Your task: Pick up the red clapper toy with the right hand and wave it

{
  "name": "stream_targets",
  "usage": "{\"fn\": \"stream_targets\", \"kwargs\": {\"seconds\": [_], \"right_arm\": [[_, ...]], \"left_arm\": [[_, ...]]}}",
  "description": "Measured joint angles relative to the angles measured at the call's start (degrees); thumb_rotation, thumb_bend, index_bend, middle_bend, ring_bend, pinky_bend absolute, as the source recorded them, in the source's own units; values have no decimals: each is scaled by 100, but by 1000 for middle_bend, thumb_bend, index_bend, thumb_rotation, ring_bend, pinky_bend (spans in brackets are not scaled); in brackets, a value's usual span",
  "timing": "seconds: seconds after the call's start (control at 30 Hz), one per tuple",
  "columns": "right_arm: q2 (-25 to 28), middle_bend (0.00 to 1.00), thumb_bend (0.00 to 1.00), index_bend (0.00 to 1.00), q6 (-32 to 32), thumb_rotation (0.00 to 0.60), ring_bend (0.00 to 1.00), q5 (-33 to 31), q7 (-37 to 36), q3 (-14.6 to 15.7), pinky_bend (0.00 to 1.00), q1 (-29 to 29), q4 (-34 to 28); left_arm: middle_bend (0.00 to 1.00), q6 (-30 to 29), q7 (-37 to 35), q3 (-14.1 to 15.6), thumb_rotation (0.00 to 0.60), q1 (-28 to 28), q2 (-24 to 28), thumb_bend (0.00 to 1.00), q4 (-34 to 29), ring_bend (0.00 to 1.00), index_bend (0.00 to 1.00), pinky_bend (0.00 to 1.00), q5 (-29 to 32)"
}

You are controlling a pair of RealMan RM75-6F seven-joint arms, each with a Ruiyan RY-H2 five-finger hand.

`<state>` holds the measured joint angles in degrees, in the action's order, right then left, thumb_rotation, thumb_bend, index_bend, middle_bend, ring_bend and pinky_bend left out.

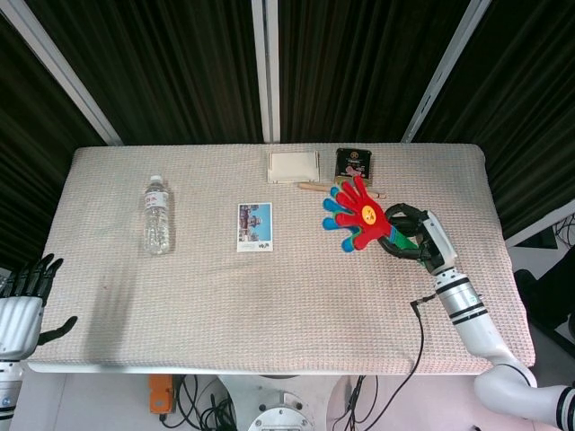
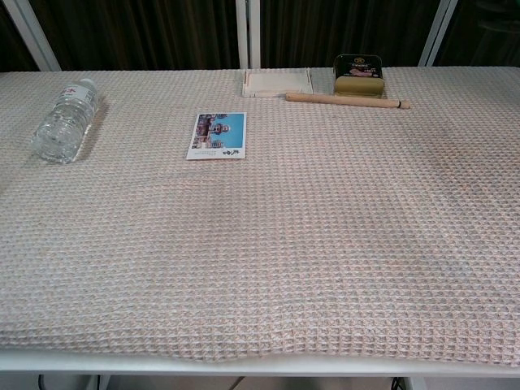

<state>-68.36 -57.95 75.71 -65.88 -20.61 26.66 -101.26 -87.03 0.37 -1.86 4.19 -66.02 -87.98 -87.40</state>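
Red and fanned, the clapper [image 1: 356, 214] is what we see clamped by its handle in the right robot hand [image 1: 415, 239], lifted above the desk [image 1: 269, 296] near the tin [image 1: 354, 166]. Our left robot hand [image 1: 25, 301] hangs spread, holding nothing, off the desk's corner.

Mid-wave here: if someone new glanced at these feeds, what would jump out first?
The red clapper, gripped by the right hand over the table's right side, in the head view only; the chest view shows neither. Next, the bottle lying at the left and the photo card mid-table. The left hand waits off the near-left corner.
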Motion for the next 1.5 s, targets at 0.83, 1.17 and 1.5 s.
{"fn": "stream_targets", "kwargs": {"seconds": [0.83, 1.17, 1.5], "right_arm": [[-11, 789, 477, 933, 396, 600, 767, 560, 3695, 467, 921, 306, 910], [-16, 805, 477, 943, 165, 600, 767, 103, 6247, 463, 921, 356, 561], [112, 811, 452, 948, -769, 600, 767, 715, 2542, 306, 921, 119, 216]], "left_arm": [[5, 40, 15, 5, 600, 9, 21, 159, -26, 0, 38, 0, 23], [5, 77, 39, -1, 600, 31, 6, 159, -30, 0, 38, 0, 35], [5, 48, 18, 6, 600, 15, 15, 159, -25, 0, 38, 0, 23]]}}
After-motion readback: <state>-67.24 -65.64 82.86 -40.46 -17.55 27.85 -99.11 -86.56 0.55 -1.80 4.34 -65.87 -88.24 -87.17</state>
